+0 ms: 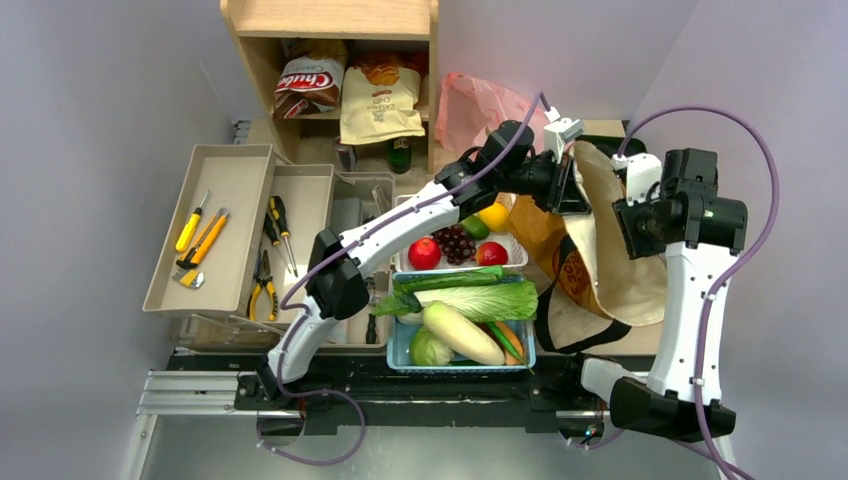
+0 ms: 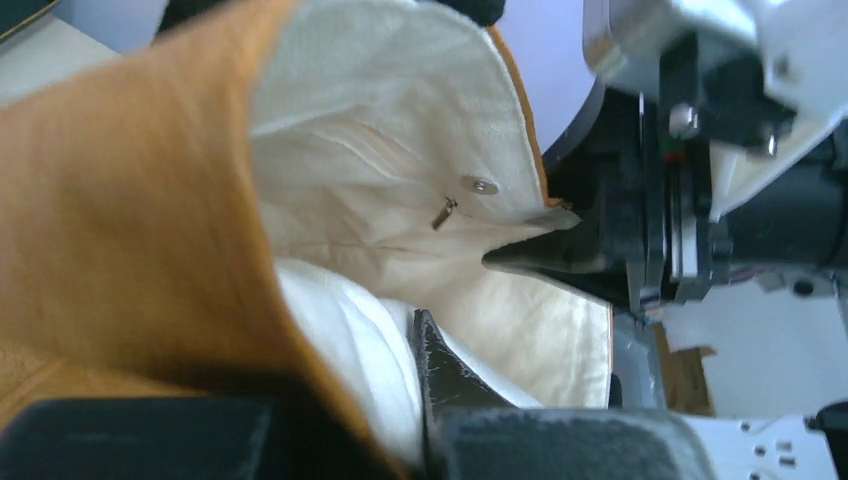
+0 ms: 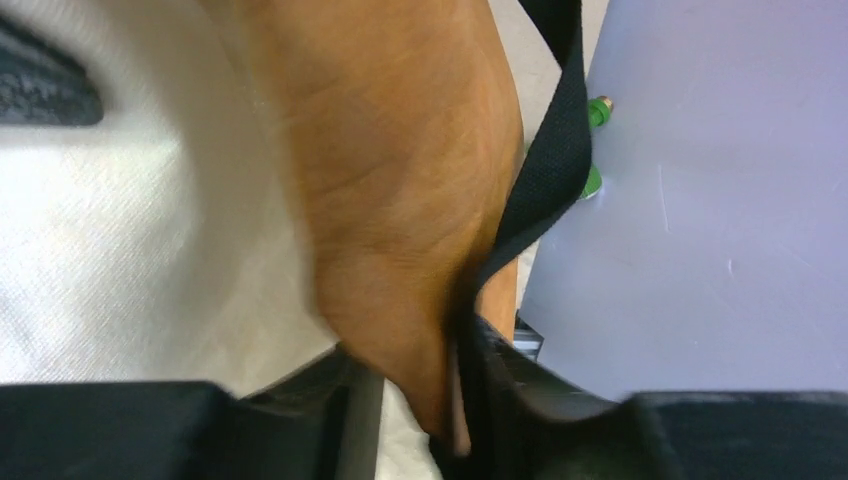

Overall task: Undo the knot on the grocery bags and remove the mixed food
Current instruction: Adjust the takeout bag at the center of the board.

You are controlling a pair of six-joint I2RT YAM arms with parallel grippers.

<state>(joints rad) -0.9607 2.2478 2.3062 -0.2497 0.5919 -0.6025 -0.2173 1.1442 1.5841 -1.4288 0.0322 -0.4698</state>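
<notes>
Brown bag point(image 1: 545, 240) rim clamped in left jaws; right jaws slightly apart around it.

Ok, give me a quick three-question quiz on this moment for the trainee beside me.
1. True or false: the left gripper is shut on the brown bag's rim.
2. Which lies in the blue basket? A pliers, B daikon, C bottle.
3. What colour is the thin bag right of the shelf?
Key: 1 true; 2 B; 3 pink.
</notes>
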